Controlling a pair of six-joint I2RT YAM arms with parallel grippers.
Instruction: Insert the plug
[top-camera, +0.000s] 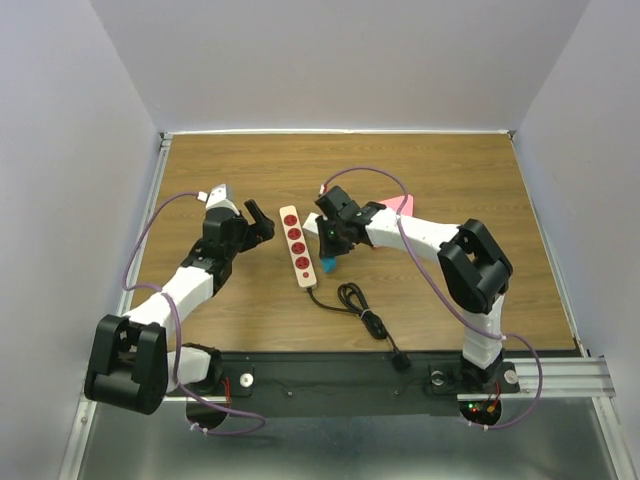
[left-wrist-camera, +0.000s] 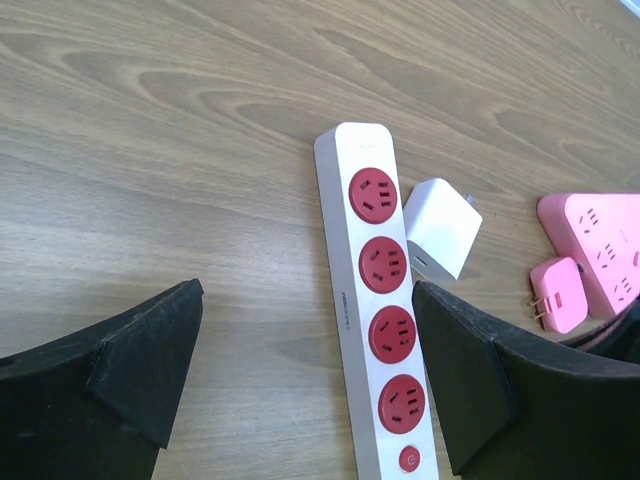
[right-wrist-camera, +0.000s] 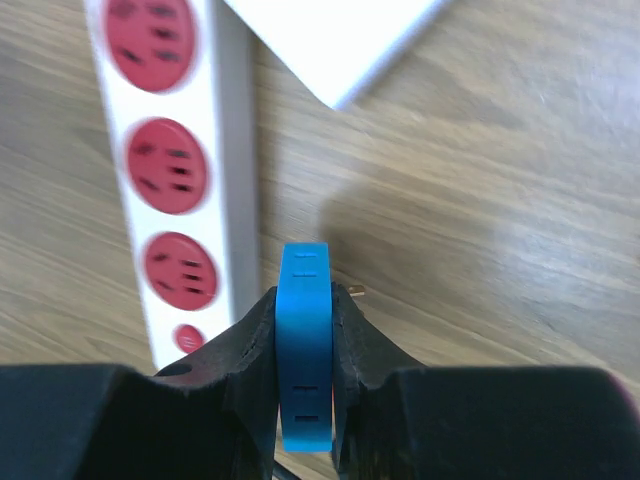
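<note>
Holding blue plug (right-wrist-camera: 305, 350) pinched in right tool (right-wrist-camera: 305, 297), just beside power strip (left-wrist-camera: 345, 300) on counter (top-camera: 450, 180), with left tool (left-wrist-camera: 305, 300) spread open nearby. Could miss red sockets (left-wrist-camera: 382, 265) through poor alignment, or shove unbraced strip sideways.

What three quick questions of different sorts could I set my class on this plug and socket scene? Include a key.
1. True or false: the right gripper is clamped on a blue plug.
2. How many red sockets does the white power strip show in the left wrist view? A two, B four, C six.
3. Fill in: the left gripper has its jaws ____.

Key: 1 true; 2 B; 3 open.
</note>
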